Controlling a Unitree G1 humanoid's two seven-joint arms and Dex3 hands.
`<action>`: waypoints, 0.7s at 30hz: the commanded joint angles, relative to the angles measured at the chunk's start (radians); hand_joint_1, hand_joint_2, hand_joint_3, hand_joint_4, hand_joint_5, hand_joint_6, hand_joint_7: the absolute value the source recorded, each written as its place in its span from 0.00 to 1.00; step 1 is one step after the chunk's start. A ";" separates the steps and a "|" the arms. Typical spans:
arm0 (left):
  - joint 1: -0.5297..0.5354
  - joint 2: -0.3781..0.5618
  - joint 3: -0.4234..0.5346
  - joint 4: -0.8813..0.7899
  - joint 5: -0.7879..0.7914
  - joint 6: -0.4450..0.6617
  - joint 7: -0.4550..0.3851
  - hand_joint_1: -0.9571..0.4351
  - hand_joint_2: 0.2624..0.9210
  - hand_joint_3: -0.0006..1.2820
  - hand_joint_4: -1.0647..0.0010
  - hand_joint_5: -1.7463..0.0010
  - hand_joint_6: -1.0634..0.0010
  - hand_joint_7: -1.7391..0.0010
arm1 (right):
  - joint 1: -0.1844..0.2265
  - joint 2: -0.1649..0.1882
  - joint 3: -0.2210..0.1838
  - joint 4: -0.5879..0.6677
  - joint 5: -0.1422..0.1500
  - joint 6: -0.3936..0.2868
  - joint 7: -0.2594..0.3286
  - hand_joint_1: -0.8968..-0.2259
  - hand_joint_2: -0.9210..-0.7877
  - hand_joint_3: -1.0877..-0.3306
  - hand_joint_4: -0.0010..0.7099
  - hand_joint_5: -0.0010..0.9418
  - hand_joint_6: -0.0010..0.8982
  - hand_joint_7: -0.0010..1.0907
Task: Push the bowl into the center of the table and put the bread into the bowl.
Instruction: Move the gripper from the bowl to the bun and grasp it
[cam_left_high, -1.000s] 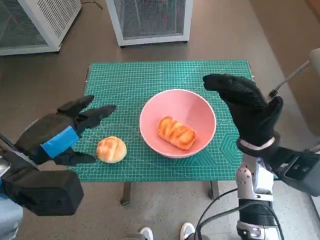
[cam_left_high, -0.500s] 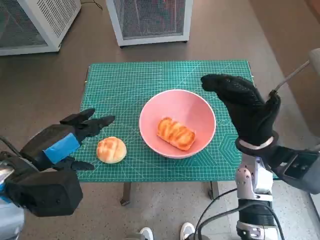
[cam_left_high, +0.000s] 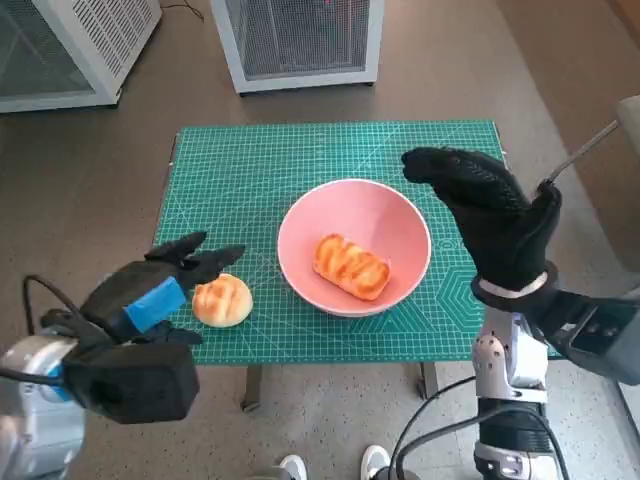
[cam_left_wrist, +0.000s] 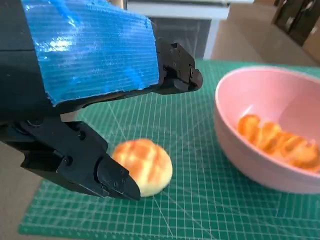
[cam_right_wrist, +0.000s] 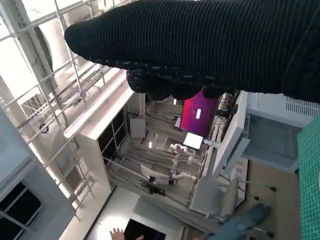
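A pink bowl (cam_left_high: 355, 215) sits near the middle of the green mat (cam_left_high: 260, 170) with a long striped bread (cam_left_high: 352, 266) inside it. A round bun (cam_left_high: 222, 299) lies on the mat to the bowl's left. My left hand (cam_left_high: 160, 290) is open right beside the bun, fingers spread above and below it, not touching. In the left wrist view the bun (cam_left_wrist: 144, 166) sits between the black fingers (cam_left_wrist: 107, 177), with the bowl (cam_left_wrist: 260, 160) beyond it. My right hand (cam_left_high: 490, 215) is raised and open at the bowl's right side, holding nothing.
White mesh cabinets (cam_left_high: 300, 40) stand on the floor beyond the table. The table's front edge (cam_left_high: 330, 358) is close to my body. Shoes (cam_left_high: 335, 467) show below the table. The right wrist view looks up at a ceiling and shelving (cam_right_wrist: 75, 100).
My left hand has come lower and to the right, closing in on the round bun. The right hand, the bowl and both breads have stayed put.
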 joint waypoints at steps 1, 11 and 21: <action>-0.021 -0.018 -0.049 0.059 0.049 -0.011 0.032 0.72 0.73 0.00 0.86 1.00 0.71 0.99 | 0.017 -0.009 -0.005 0.001 0.009 0.016 0.013 0.51 0.00 0.74 0.50 0.00 0.02 0.73; -0.070 -0.069 -0.148 0.227 0.141 0.007 0.070 0.72 0.75 0.01 0.83 0.99 0.69 0.99 | 0.027 -0.014 -0.007 -0.013 0.008 0.026 0.012 0.51 0.00 0.73 0.50 0.00 0.02 0.73; -0.123 -0.097 -0.214 0.389 0.199 -0.034 0.132 0.76 0.86 0.03 0.59 0.98 0.48 0.96 | 0.032 -0.018 -0.010 -0.013 0.001 0.022 0.011 0.51 0.00 0.74 0.50 0.00 0.01 0.74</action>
